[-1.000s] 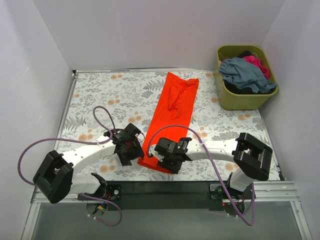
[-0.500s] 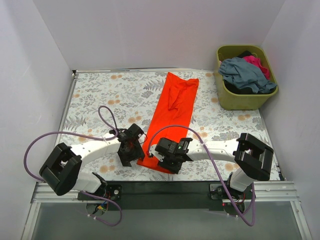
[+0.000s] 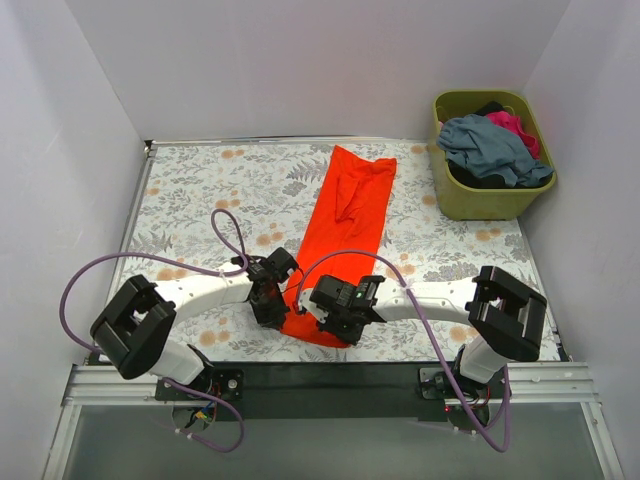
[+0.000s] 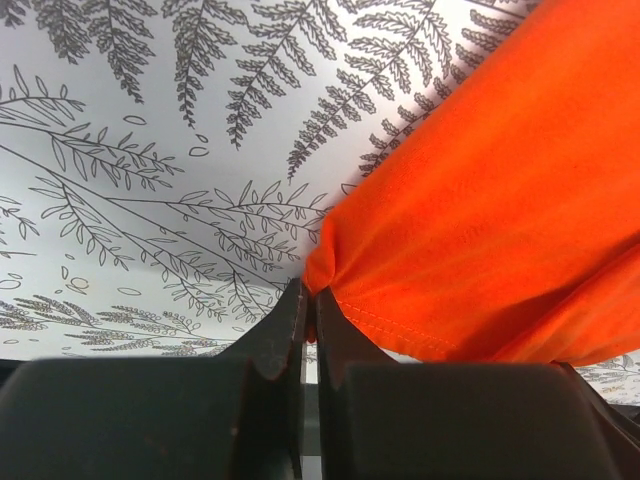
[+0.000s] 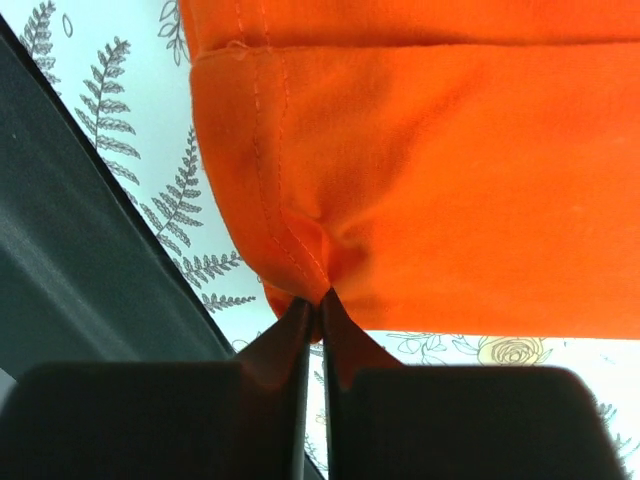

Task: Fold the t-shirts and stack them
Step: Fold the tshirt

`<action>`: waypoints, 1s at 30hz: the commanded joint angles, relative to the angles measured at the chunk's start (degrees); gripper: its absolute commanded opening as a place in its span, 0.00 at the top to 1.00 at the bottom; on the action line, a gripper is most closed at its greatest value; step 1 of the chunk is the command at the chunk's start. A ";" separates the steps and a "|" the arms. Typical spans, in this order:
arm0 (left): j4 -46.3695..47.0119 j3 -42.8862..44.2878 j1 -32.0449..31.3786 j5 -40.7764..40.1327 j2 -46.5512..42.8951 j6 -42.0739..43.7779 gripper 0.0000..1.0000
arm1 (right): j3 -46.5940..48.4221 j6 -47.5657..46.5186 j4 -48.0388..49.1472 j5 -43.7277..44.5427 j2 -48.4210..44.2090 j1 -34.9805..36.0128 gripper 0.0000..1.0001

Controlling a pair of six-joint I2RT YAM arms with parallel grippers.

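Observation:
The orange-red t-shirt (image 3: 345,220) lies folded into a long narrow strip running from the table's back centre down to the near edge. My left gripper (image 3: 277,312) is shut on the shirt's near left corner (image 4: 400,240), the cloth bunched between its fingertips. My right gripper (image 3: 335,325) is shut on the near hemmed edge of the shirt (image 5: 420,170), stitching puckered at the pinch. Other t-shirts, grey-blue (image 3: 490,148), magenta-pink (image 3: 515,125) and dark, are heaped in the basket.
The olive-green basket (image 3: 480,200) stands at the back right corner of the floral tablecloth (image 3: 220,190). White walls close in on three sides. A black rail (image 3: 330,385) runs along the near edge, close to both grippers.
Both grippers have closed onto the shirt's near end. The left gripper stayed at the shirt's left corner; the right gripper stayed in place.

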 commanded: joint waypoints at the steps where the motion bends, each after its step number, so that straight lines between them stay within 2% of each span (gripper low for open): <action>1: -1.72 -0.56 -0.51 -3.53 0.61 -0.44 1.00 | -2.04 0.95 0.20 -2.76 0.85 0.29 0.98; 7: -6.64 0.24 -0.51 -4.07 -4.66 -0.44 1.00 | -1.51 1.12 -1.99 -9.96 -2.22 1.25 0.99; 12: -8.66 -0.55 -0.51 -1.35 -9.06 -0.70 1.00 | -0.63 1.39 -3.66 -16.03 -3.98 3.28 0.99; 18: -12.53 1.55 -0.51 -0.64 -12.93 -0.97 1.00 | 2.61 2.53 -6.12 -18.67 -6.36 3.37 0.99; 23: -14.21 6.38 0.10 -2.66 -12.76 0.87 1.00 | 7.27 2.00 -11.74 -13.15 -7.24 0.74 0.99; 30: -9.29 20.79 3.70 -4.86 0.50 8.25 1.00 | 14.21 -2.21 -17.38 -1.99 -6.98 -12.26 0.99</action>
